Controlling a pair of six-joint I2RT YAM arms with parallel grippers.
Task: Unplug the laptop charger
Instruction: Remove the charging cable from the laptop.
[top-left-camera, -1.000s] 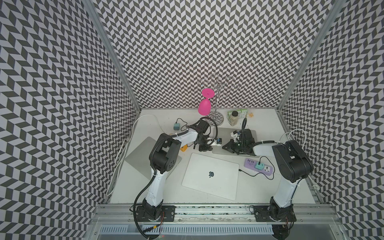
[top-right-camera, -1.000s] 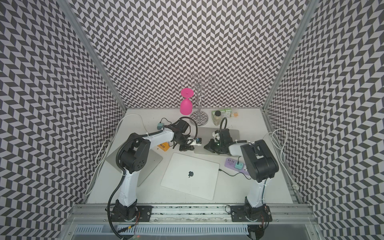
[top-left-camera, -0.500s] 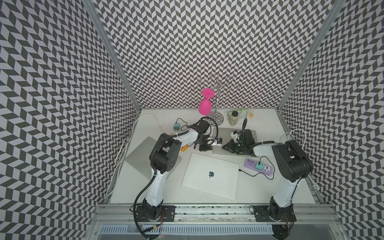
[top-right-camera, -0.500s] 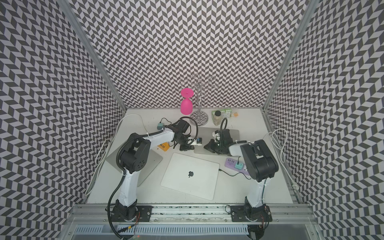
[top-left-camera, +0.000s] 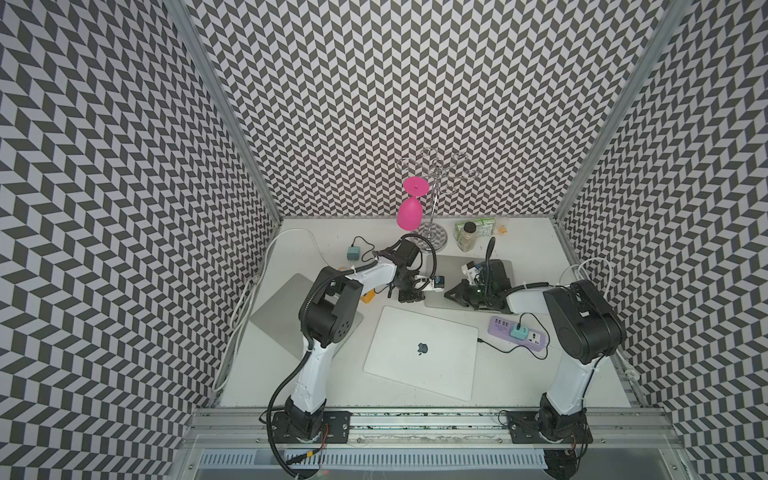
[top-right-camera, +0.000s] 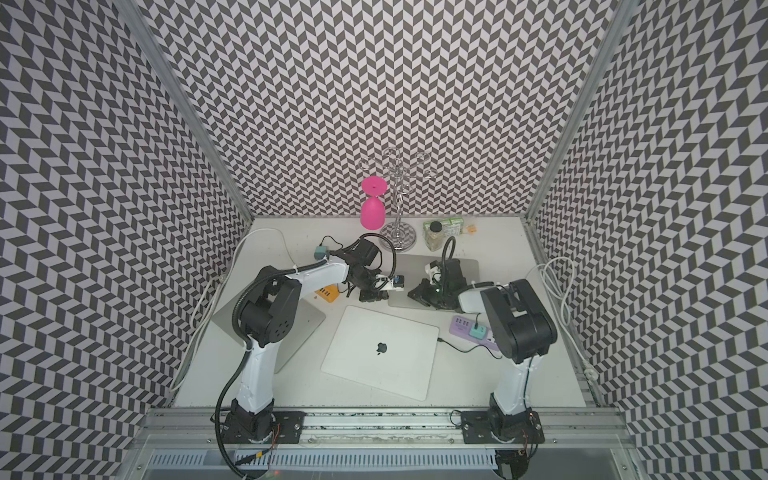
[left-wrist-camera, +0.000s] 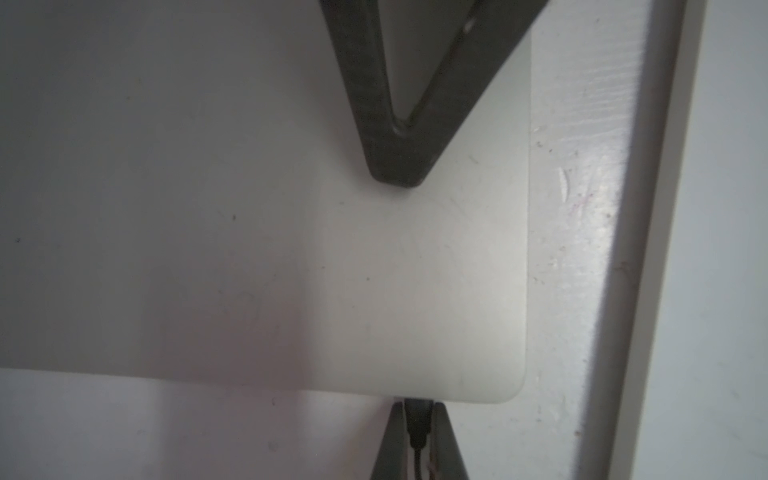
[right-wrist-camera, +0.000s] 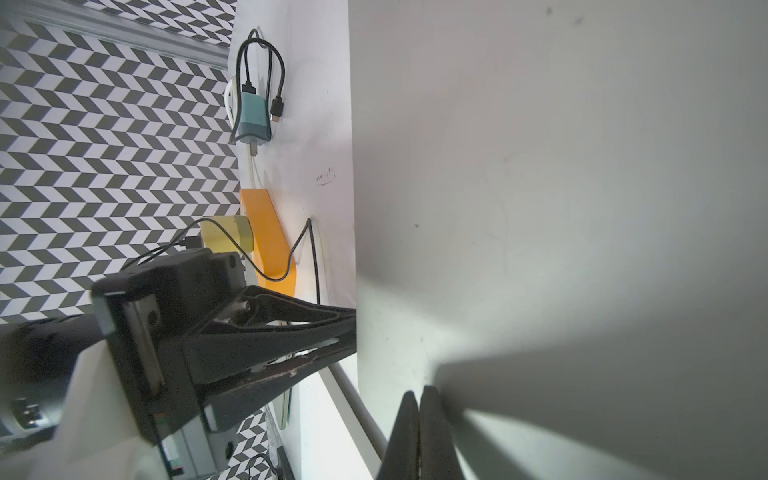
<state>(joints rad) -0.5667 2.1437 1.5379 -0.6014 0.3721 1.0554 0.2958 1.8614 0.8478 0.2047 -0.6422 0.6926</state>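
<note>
Pinching the black charger plug (left-wrist-camera: 417, 417) between its two fingers (left-wrist-camera: 392, 449), the left gripper (left-wrist-camera: 417, 436) sits at the left edge of the grey laptop (left-wrist-camera: 374, 291), close to that laptop's near-left corner. The plug tip meets the laptop's edge; can't tell if it's fully seated. Only the left wrist cam shows this pinch: in both top views the gripper is a dark lump over the spot & the plug is hidden. The grey laptop lies toward the back-middle of the worktop (top-left-camera: 519, 395). The right gripper (right-wrist-camera: 419, 432) has its fingers pressed together, tips down on the laptop lid; right wrist cam shows no gap btwn them. That cam alone shows a black cable looping from a yellow-green charger brick (right-wrist-camera: 226, 237) on an orange power strip (right-wrist-camera: 266, 232) toward the left gripper. White Apple laptop (top-left-camera: 422, 353) lies front-middle, w/ a purple power strip (top-left-camera: 517, 334) just right of it
</note>
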